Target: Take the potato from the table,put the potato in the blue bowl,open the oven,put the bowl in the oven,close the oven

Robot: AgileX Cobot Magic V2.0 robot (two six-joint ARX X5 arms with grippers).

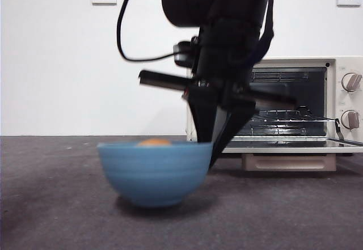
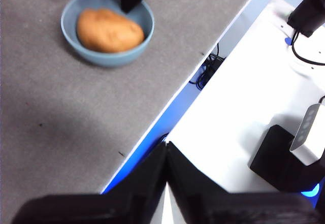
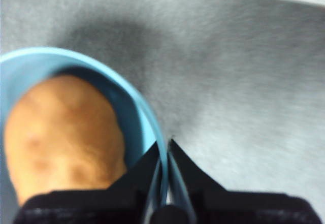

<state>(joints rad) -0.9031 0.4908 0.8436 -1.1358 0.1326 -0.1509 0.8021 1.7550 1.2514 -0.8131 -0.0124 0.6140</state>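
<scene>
1. A white wall with sockets is standing behind the grey table (image 1: 57, 204).
2. The bowl (image 1: 154, 173) is sitting at centre frame, with the potato (image 1: 153, 143) lying inside it.
3. The right gripper (image 1: 213, 148) is coming down from the top centre and pinching the bowl's right rim between its jaws.
4. The oven (image 1: 346, 100) is standing at right, door dropped open.
5. The left gripper (image 2: 166, 150) is hanging clenched and empty over the table edge.

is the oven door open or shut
Open: the oven door lies flat in front, racks showing inside.
</scene>
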